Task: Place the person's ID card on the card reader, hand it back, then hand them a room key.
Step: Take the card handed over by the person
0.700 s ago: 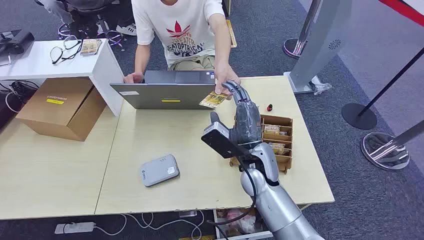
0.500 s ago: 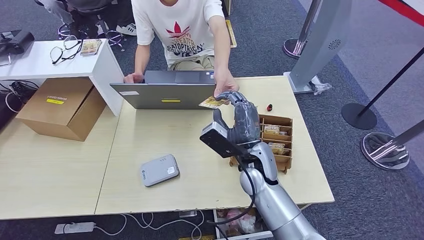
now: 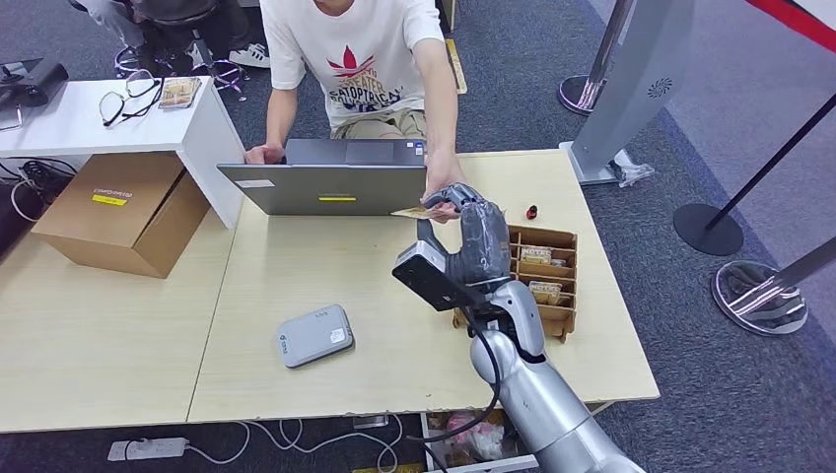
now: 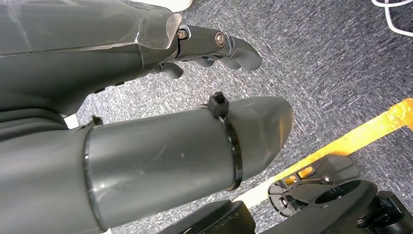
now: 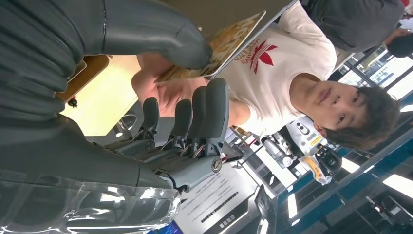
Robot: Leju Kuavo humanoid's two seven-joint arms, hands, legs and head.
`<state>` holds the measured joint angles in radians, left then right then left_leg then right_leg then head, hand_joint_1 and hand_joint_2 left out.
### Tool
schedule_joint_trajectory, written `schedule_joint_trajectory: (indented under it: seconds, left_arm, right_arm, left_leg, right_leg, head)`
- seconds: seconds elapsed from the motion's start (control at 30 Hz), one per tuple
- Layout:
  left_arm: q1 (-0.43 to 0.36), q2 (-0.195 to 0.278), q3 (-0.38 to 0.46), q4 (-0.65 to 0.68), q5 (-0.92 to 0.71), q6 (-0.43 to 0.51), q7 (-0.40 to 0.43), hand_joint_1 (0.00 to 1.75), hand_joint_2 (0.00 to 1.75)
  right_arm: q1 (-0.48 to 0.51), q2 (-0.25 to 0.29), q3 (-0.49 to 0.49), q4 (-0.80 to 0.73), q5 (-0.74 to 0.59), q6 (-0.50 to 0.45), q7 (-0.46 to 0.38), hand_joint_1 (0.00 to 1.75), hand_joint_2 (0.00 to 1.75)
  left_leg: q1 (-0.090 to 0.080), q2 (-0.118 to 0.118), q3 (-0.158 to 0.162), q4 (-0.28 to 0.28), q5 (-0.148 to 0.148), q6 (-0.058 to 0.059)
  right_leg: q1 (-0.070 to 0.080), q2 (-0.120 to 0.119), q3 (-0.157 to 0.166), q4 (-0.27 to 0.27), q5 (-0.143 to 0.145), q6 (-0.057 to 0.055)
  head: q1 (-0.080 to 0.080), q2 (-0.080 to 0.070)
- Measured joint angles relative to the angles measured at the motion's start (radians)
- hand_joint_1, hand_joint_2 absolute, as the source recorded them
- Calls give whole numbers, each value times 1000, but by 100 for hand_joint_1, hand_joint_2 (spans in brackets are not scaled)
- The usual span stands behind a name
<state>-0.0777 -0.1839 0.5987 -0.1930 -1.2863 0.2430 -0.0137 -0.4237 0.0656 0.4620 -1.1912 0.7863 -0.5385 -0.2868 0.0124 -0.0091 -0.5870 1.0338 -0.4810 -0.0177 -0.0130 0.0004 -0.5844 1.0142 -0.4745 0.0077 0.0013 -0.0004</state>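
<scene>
The person across the table holds out the ID card (image 3: 409, 210), a yellowish patterned card, just in front of the laptop (image 3: 325, 187). My right hand (image 3: 473, 241) is raised at it. In the right wrist view my thumb lies on the ID card (image 5: 229, 36) and my fingers (image 5: 214, 105) curl up beneath it, with the person's hand (image 5: 170, 90) still on the card. The grey card reader (image 3: 314, 335) lies on the table to the left of my arm. A cardboard key box (image 3: 544, 281) with room key cards stands by my right wrist. My left hand (image 4: 146, 122) hangs over the carpet, holding nothing.
A small red and black object (image 3: 531, 211) lies beyond the key box. A brown carton (image 3: 118, 212) and a white side table (image 3: 69, 123) with glasses stand at the left. Barrier posts (image 3: 710, 227) stand on the carpet to the right.
My right hand's fingers have curled from stretched out to partly bent, not yet closed on the card. The person's hand and the card have dropped lower, and the card now shows edge-on.
</scene>
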Motion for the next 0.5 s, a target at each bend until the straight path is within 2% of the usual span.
schedule_joint_trajectory:
  seconds: [0.23,0.37,0.5]
  left_arm:
    - [0,0,0,0,0,0,0,0,0]
    - [0,0,0,0,0,0,0,0,0]
    - [0,0,0,0,0,-1,0,0,0]
  right_arm:
    - [0,-2,0,8,-16,-2,-1,132,175]
    - [0,-3,0,9,-32,1,-6,139,175]
    - [0,-5,0,8,-33,1,-8,161,175]
  left_leg:
    - [0,0,0,0,0,0]
    - [0,0,0,0,0,0]
    - [0,0,0,0,0,0]
  right_leg:
    - [0,0,0,0,0,0]
    - [0,0,0,0,0,0]
    - [0,0,0,0,0,0]
  head:
    - [0,0]
    - [0,0]
    - [0,0]
